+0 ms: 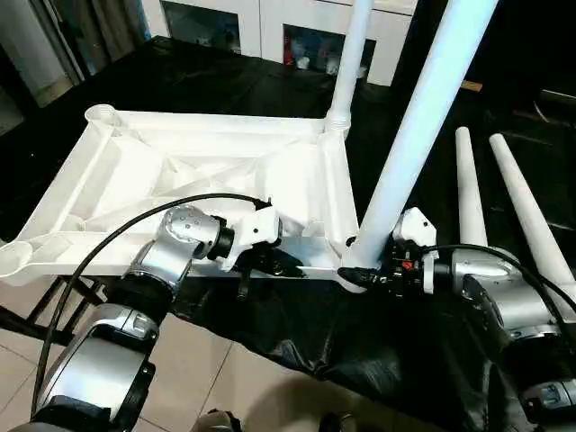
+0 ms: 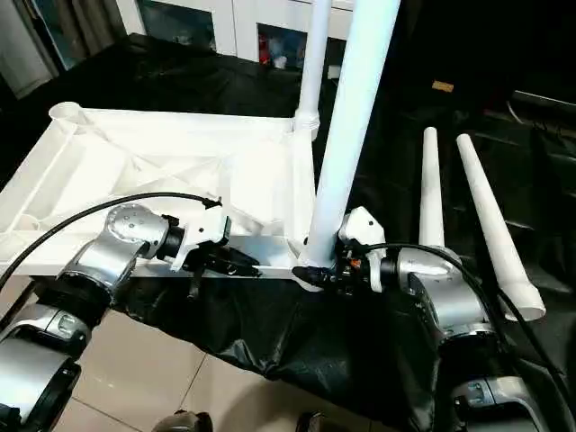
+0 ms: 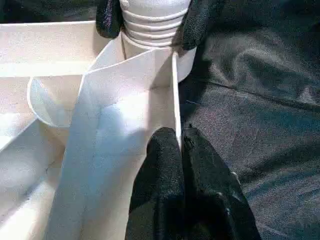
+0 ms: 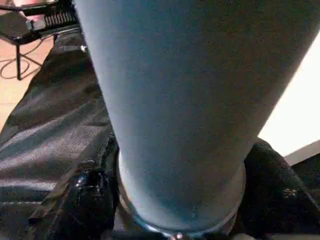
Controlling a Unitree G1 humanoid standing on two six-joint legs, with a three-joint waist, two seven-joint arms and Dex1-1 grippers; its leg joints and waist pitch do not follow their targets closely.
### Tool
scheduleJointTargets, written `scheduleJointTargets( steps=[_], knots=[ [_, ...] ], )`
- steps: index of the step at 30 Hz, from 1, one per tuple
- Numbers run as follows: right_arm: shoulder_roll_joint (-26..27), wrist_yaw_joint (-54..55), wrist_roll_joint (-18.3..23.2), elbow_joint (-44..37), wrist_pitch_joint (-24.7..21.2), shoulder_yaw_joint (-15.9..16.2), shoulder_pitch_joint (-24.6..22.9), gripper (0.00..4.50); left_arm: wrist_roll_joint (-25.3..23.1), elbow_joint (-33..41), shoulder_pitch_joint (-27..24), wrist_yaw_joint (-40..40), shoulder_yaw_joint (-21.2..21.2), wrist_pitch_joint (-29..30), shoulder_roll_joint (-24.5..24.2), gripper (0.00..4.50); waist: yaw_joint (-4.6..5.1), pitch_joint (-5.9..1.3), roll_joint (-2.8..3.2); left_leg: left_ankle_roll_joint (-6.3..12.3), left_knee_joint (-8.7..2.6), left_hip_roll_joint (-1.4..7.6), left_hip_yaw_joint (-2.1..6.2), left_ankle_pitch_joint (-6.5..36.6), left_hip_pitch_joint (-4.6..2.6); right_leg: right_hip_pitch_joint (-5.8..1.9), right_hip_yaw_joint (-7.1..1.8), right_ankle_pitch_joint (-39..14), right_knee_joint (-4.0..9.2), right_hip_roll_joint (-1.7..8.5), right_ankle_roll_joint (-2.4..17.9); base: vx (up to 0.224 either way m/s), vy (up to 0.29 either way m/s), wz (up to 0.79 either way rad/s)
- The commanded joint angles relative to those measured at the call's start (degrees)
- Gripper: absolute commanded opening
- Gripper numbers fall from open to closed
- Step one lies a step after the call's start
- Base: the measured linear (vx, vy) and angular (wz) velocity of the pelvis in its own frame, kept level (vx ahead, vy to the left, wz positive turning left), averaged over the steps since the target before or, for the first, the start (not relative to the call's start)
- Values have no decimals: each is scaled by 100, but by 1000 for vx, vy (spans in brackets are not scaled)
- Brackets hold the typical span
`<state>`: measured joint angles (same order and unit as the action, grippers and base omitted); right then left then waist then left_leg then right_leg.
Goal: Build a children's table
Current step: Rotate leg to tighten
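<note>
Table top (image 1: pixel 207 175) lies underside up on the bench (image 1: pixel 432 333), toward its left half. One leg (image 1: pixel 349 63) stands upright in the far right corner socket. A second leg (image 1: pixel 418 135) stands in the near right corner socket, tilted right. Right tool (image 1: pixel 371 270) sits at that leg's base, a finger either side of the collar. Left tool (image 1: pixel 261 263) is on the top's near edge, left of that socket. Two spare legs (image 1: pixel 504 193) lie side by side on the bench, right of the top.

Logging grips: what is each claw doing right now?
Left claw: shut on the table top's rim.
Right claw: fingers around the standing leg at its collar.
</note>
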<state>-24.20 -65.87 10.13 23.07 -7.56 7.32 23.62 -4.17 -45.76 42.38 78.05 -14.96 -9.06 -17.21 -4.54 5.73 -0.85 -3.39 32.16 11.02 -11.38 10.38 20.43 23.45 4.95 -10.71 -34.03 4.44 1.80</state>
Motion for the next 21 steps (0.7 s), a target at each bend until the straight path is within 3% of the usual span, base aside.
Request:
scheduleJointTargets(
  steps=[1, 2, 4, 6, 8, 13, 17, 19, 21],
  knots=[
    [460, 559, 89, -53, -198, 101, -80, 273, 12, -96, -12, -566, 16, 149, 266, 0, -16, -348, -67, 666, -301, 282, 99, 749, -6, -328, -340, -914, 377, 459, 1357, 0, 0, 0],
    [468, 578, 84, -47, -196, 98, -79, 273, 9, -99, -10, -578, 17, 153, 269, 0, -10, -337, -62, 633, -308, 284, 101, 787, -4, -315, -340, -999, 385, 465, 1339, 0, 0, 0],
    [958, 1832, -269, 442, -42, -108, 89, 272, -134, -312, 149, -1319, 98, 449, 484, 0, 53, -319, -73, 378, -341, 256, 126, 1041, -32, -291, -338, -1656, 462, 486, 1190, 0, 0, 0],
    [1190, 2381, -369, 716, -1, -212, 209, 272, -140, -398, 222, -1645, 161, 599, 636, 0, 118, -295, -81, 244, -357, 246, 142, 1209, -45, -280, -339, -2156, 516, 496, 1080, 0, 0, 0],
    [1560, 3170, -457, 1070, -29, -352, 398, 271, -143, -510, 311, -2078, 221, 807, 895, 0, 131, -289, -63, 225, -357, 241, 134, 1237, -75, -244, -354, -2302, 541, 489, 1026, 0, 0, 0],
    [2241, 4404, -668, 1603, 79, -438, 680, 270, -298, -799, 509, -3093, 209, 1041, 1458, 0, 120, -321, -44, 266, -350, 239, 122, 1032, -72, -270, -370, -1706, 496, 469, 1109, 0, 0, 0],
    [2533, 5037, -733, 2010, 306, -606, 948, 270, -399, -930, 580, -3460, 182, 1003, 1717, 0, 115, -338, -48, 338, -344, 230, 106, 969, -83, -263, -393, -1475, 468, 460, 1173, 0, 0, 0],
    [2539, 4954, -659, 2011, 364, -668, 977, 326, -435, -925, 580, -3471, 158, 989, 1723, 0, 110, -333, -53, 438, -343, 226, 108, 936, -69, -277, -403, -1339, 455, 449, 1169, 0, 0, 0],
    [2528, 4814, -549, 1989, 431, -778, 1010, 340, -422, -907, 572, -3433, 144, 987, 1714, 0, 119, -337, -54, 511, -346, 223, 118, 890, -41, -298, -408, -1225, 436, 448, 1180, 0, 0, 0]
  ],
)
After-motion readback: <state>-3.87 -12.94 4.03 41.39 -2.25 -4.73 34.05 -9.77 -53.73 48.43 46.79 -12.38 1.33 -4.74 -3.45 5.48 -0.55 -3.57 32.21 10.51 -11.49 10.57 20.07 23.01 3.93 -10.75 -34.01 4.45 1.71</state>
